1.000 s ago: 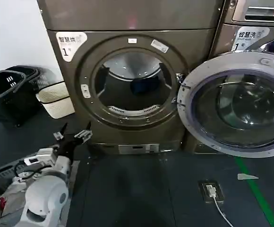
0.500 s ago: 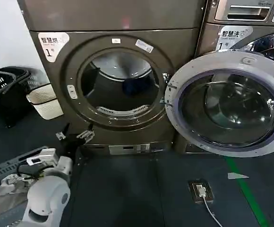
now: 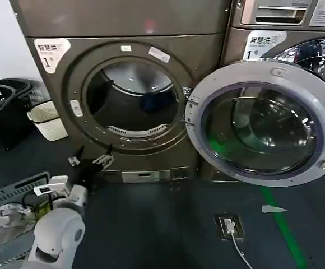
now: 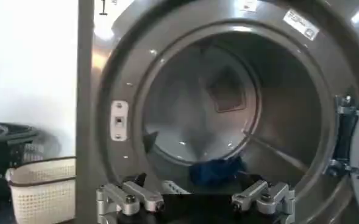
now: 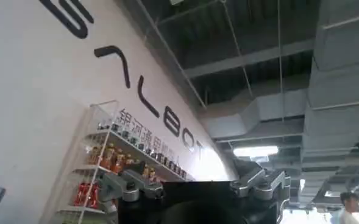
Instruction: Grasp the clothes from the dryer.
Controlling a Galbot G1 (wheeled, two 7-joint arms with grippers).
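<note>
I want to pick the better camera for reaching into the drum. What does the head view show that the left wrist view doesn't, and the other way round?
Head view alone: the open round glass dryer door swung right and a floor socket with a white cable.

Left wrist view alone: a close look down the drum, where the dark blue clothes lie as a clear heap on the drum floor.

Both: the bronze dryer opening, the black and cream laundry baskets, the blue clothes, and the open left gripper below the opening.
</note>
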